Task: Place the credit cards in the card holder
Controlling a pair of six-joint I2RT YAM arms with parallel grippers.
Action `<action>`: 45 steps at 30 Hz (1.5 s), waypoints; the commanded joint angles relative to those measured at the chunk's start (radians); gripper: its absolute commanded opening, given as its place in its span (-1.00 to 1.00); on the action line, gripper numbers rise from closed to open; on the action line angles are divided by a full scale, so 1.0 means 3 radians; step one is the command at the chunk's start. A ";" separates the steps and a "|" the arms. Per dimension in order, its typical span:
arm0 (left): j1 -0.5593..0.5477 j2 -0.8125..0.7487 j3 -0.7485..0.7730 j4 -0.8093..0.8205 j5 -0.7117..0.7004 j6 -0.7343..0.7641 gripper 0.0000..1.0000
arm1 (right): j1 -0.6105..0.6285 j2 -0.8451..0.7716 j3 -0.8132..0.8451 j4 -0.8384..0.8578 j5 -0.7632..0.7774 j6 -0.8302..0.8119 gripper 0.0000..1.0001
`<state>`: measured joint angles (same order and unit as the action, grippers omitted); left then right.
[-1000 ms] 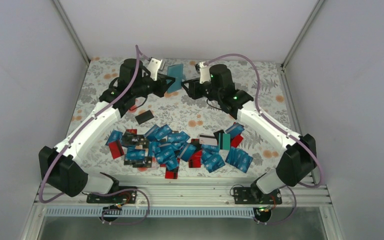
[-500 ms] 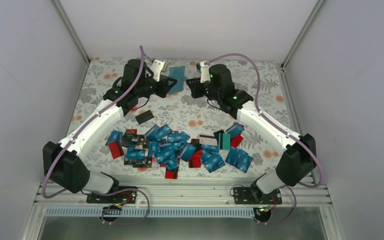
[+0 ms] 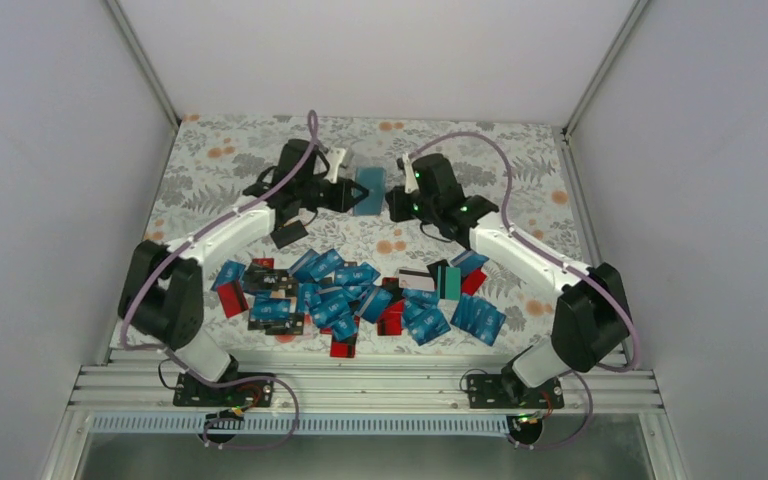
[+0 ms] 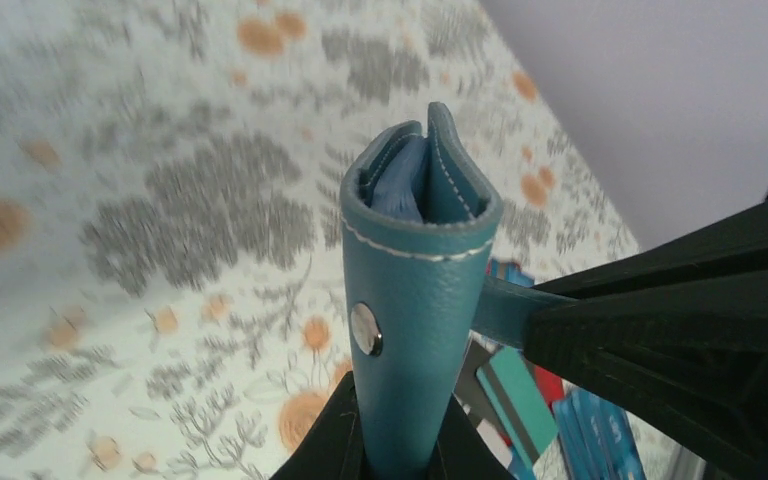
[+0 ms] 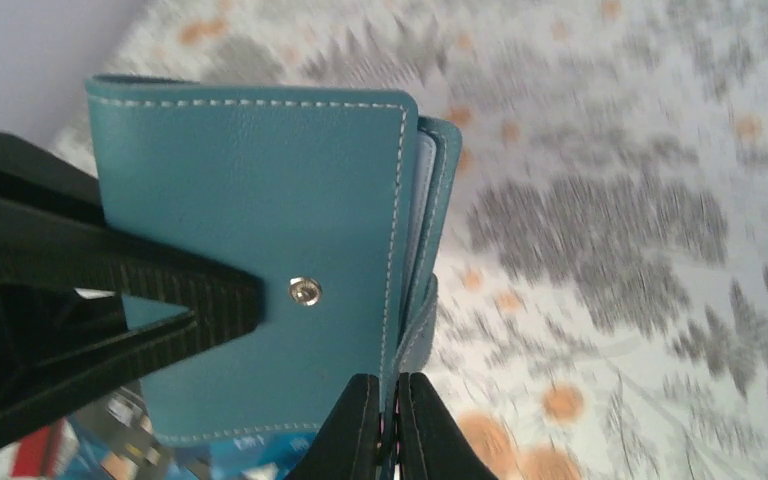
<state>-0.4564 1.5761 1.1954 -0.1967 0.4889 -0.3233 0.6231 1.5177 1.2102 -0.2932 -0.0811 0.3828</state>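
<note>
Holder (image 3: pixel 368 190) is up off the table (image 3: pixel 210 170) at far centre, with both grippers on it. Left gripper (image 4: pixel 395 445) is clamped on its left side. The holder stands on end, folded, snap stud (image 4: pixel 365 328) facing the right wrist camera (top edges gape a little, paler blue inside). Right gripper (image 5: pixel 388 425) has its fingers pressed together on the thin strap (image 4: pixel 500 310) sticking out of the holder's side. Cards (image 3: pixel 350 295) lie in a loose overlapping heap on the near half of the table: mostly blue, some red and black, one teal. One black card (image 3: pixel 288 234) sits apart, between heap and holder.
</note>
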 commanded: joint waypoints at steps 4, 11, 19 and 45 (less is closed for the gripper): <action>-0.0003 0.0638 -0.0147 0.0236 0.0333 -0.0260 -0.88 | -0.0162 0.0124 -0.0442 -0.0050 -0.0192 0.0139 -0.92; -0.0002 0.1119 -0.0089 0.0194 0.0399 -0.0198 -0.64 | -0.0299 0.0332 -0.0611 0.0040 -0.0429 0.0157 -0.92; -0.0002 0.1110 -0.0061 0.0037 0.0021 -0.0050 0.70 | -0.0388 0.0387 -0.0629 0.0085 -0.0566 0.0131 -0.92; -0.0159 0.0238 -0.0100 -0.0045 -0.0881 -0.0022 0.89 | -0.0462 0.0328 -0.0547 0.0070 -0.0731 0.0185 -0.92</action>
<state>-0.4496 1.6352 1.1557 -0.2031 0.1474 -0.3481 0.4919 1.6321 1.0286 -0.2821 -0.3000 0.4255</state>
